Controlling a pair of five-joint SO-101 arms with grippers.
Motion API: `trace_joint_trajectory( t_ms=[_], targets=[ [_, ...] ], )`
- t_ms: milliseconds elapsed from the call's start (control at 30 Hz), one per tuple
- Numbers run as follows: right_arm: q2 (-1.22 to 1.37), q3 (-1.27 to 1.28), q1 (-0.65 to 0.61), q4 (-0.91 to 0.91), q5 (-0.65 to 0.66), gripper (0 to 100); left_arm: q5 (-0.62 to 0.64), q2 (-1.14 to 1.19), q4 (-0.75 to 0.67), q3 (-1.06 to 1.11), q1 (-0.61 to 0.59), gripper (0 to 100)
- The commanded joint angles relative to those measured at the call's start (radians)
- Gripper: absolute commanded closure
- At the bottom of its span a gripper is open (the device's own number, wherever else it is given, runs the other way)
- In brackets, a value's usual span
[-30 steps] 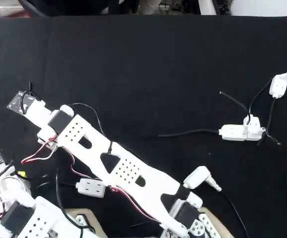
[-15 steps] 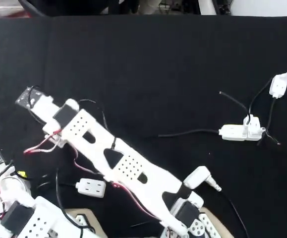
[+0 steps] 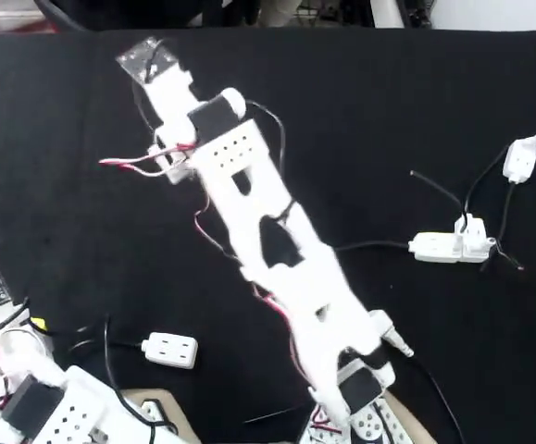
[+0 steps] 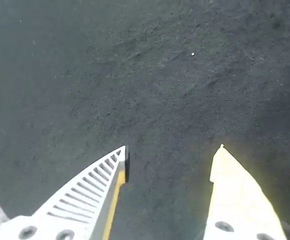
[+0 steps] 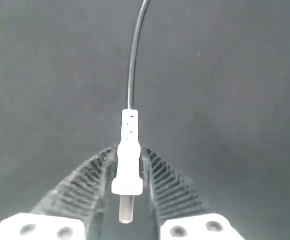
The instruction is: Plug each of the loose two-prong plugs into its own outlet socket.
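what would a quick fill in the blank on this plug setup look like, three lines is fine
1. The right gripper is shut on a white two-prong ____.
2. The left gripper is ____ and holds nothing.
3. The cord running from the held plug is coloured ____.
Missing words: plug; open; black.

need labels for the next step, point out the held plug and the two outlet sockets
held plug [image 5: 127, 165], right wrist view, white body
left outlet socket [image 3: 170, 349], high view, top face
right outlet socket [image 3: 437, 247], high view, top face
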Motion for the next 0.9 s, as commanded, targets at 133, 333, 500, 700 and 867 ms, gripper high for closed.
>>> trace_joint_trajectory(
  t_ms=[133,333,500,700,867],
  targets=[
    [-0.704,0.946,0.012,0.006,0.063,98.6,-0.012,-0.002,-0.023,-0.018,-0.005,73],
    [-1.110,1.521,0.109,-0.124,0.161,98.6,-0.014,-0.002,-0.025,-0.018,0.105,73],
    [-1.314,1.883,0.249,-0.256,0.272,98.5,-0.020,0.000,-0.037,-0.018,0.205,73],
    [-1.392,2.084,0.288,-0.388,0.345,98.4,-0.091,0.008,-0.044,-0.019,0.418,73],
    [-1.389,2.181,0.288,-0.560,0.295,98.4,-0.193,0.009,-0.058,-0.010,0.648,73]
  ],
)
